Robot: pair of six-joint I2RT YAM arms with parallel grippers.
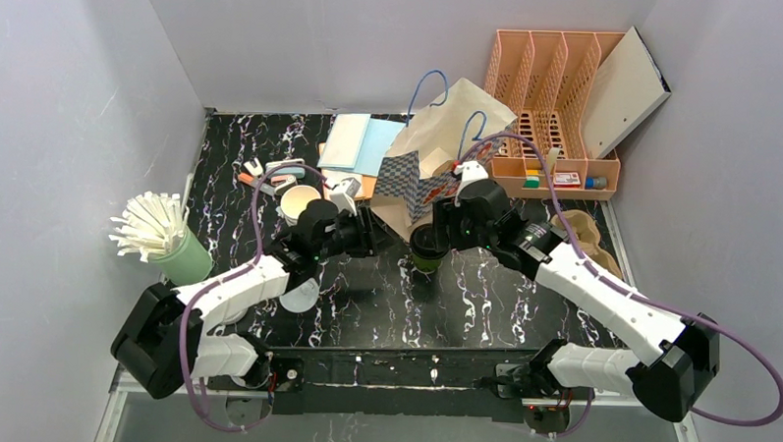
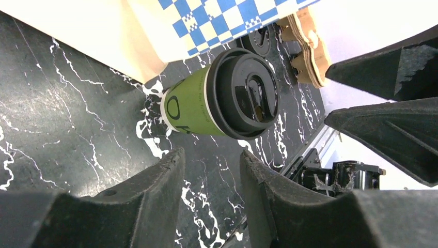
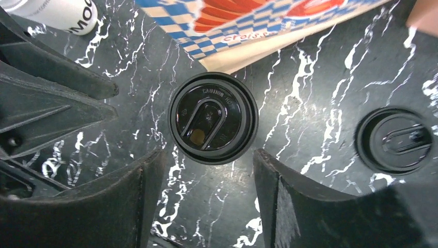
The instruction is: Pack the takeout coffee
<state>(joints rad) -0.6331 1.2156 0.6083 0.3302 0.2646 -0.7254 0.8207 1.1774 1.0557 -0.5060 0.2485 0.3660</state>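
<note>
Black, white-veined tabletop (image 1: 483, 303) across the middle of the overhead frame. Upper right: peach slotted file organizer (image 1: 549, 89). Just left of it, a tan paper bag (image 1: 450, 115) with blue handles, lying tilted. On its lower part, a blue-and-white checkered print (image 1: 409, 177). Far left: light green holder (image 1: 185, 261) stuffed with white straws.

Reaching into the centre from lower left: left pincer (image 2: 212, 155), partly open, nothing between its fingers, pointed at the cup from the left and apart from it. From lower right: right pincer (image 3: 208, 157), spread wide, hovering over the cup, the lid beyond its fingertips, no contact.

Between the two, upright on the tabletop just below the checkered bag: takeout coffee (image 1: 427, 254), a green paper cup capped with a black lid (image 3: 213, 118). Right edge of the right wrist frame: loose black lid (image 3: 395, 140), flat on the tabletop.
</note>
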